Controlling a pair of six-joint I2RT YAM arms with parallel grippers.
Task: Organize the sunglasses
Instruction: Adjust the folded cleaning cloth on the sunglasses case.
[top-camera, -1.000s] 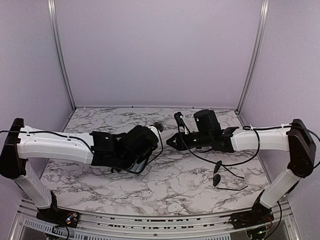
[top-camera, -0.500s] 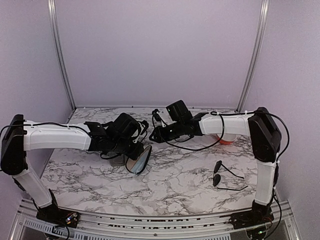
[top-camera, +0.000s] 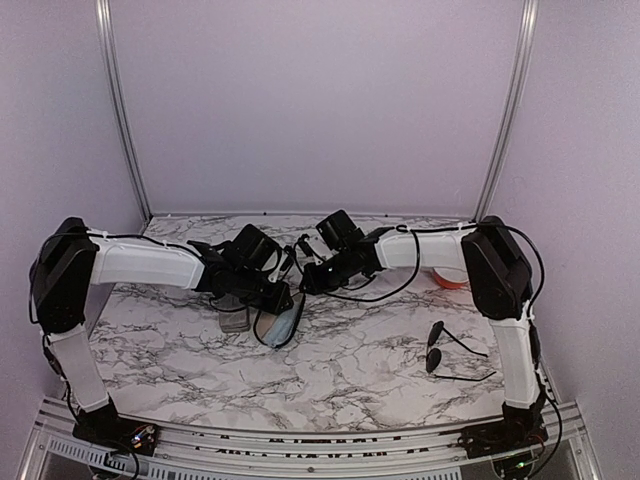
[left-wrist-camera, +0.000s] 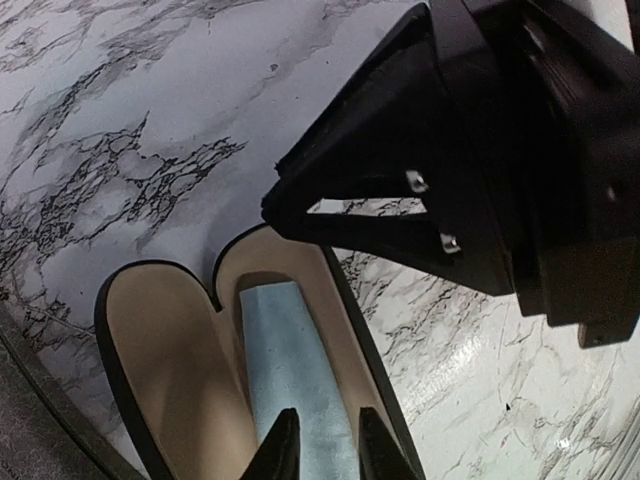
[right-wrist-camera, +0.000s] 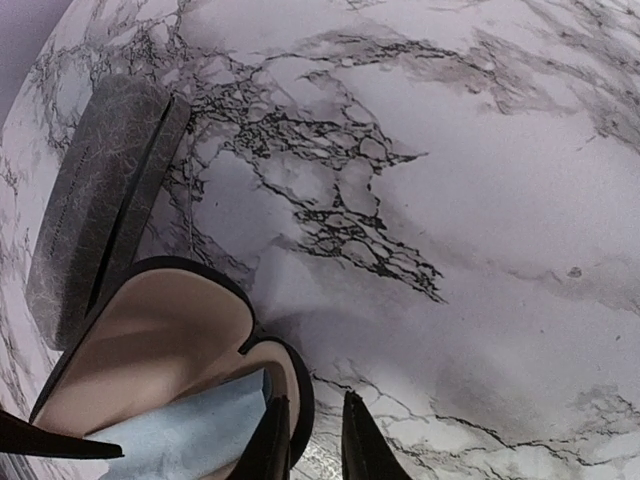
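One pair of thin black wire sunglasses (top-camera: 445, 352) lies unfolded on the marble at the right, far from both grippers. A glossy black oval case (top-camera: 283, 325) lies open at centre, showing its beige lining (left-wrist-camera: 170, 340) and a pale blue cloth (left-wrist-camera: 290, 350). My left gripper (top-camera: 272, 300) hangs over the case, its tips (left-wrist-camera: 328, 445) a narrow gap apart above the cloth. My right gripper (top-camera: 305, 278) reaches in from the right. Its tips (right-wrist-camera: 312, 445) straddle the case's black rim (right-wrist-camera: 303, 400), one inside and one outside, with table showing in the gap.
A grey rectangular case (top-camera: 235, 320) lies just left of the oval case, slightly open along its seam (right-wrist-camera: 100, 210). A small orange thing (top-camera: 452, 281) sits behind the right forearm. The right gripper's black body (left-wrist-camera: 480, 160) looms close beside the left one.
The right gripper has swung left from mid-table to the oval case's rim. The left arm has folded back, its jaws narrowing over the case, which now lies open on the table.
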